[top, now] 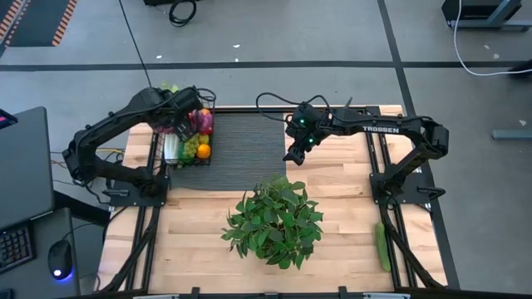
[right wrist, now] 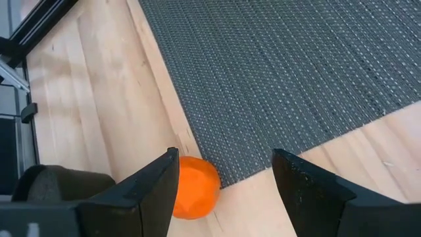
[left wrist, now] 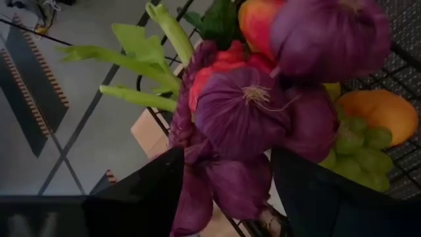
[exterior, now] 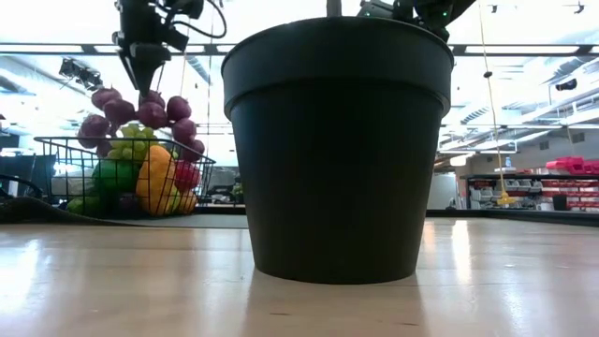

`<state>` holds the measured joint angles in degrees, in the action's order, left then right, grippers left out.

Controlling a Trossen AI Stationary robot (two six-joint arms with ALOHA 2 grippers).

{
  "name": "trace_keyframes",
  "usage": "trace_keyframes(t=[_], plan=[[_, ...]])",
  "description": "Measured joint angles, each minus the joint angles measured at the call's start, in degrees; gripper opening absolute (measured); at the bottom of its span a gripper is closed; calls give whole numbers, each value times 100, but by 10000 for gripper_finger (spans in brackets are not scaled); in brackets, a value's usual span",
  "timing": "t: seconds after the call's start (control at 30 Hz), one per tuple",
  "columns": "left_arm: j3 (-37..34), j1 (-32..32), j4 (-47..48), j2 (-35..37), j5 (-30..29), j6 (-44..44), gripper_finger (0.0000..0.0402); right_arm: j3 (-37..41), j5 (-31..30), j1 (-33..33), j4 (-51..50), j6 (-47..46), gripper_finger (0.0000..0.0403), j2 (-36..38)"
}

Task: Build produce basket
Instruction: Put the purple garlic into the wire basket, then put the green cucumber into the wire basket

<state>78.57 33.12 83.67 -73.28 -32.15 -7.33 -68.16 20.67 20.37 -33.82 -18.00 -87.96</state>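
The black wire basket (exterior: 56, 150) stands on the far left part of the dark ribbed mat (top: 245, 137). It is heaped with produce: green grapes, an orange, a yellow pepper, celery (left wrist: 131, 62) and a purple bulb string (exterior: 150, 108) on top. My left gripper (left wrist: 227, 197) is open and points down over the heap, with a purple bulb (left wrist: 230, 178) between its fingers. My right gripper (right wrist: 223, 191) is open and slants down over the mat's right edge. A loose orange (right wrist: 194, 187) rests on the wood against the mat's edge, just off its left finger. My left gripper stands from above with its fingers on either side of a purple bulb (left wrist: 197, 197) of the string, which lies on the heap in the basket. I cannot tell whether the fingers touch the bulb.
A big leafy plant (top: 274, 220) in a black pot (exterior: 337, 140) stands at the table's near middle and fills the low view. A green cucumber (top: 382, 245) lies near the table's right near corner. Bare wood lies to the right of the mat.
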Motion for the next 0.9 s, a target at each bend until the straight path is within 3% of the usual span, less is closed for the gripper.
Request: trace_keyframes(t=[0.23,0.53,0.73,0.9], plan=[[142,-2,299,-7,-2,-404,232,0,11,-1,0,-43,248,0],[1358,-174,347,0,-12,-1020,233,0,39,-1,-9,-156,248,0],[1859,-290,-112,0,435,-1587,234,0,-33,19,-157,-807,248,0],[1904,-392,-575,-7,714,-1662,238,0,-335,18,-1019,-1558,251,0]])
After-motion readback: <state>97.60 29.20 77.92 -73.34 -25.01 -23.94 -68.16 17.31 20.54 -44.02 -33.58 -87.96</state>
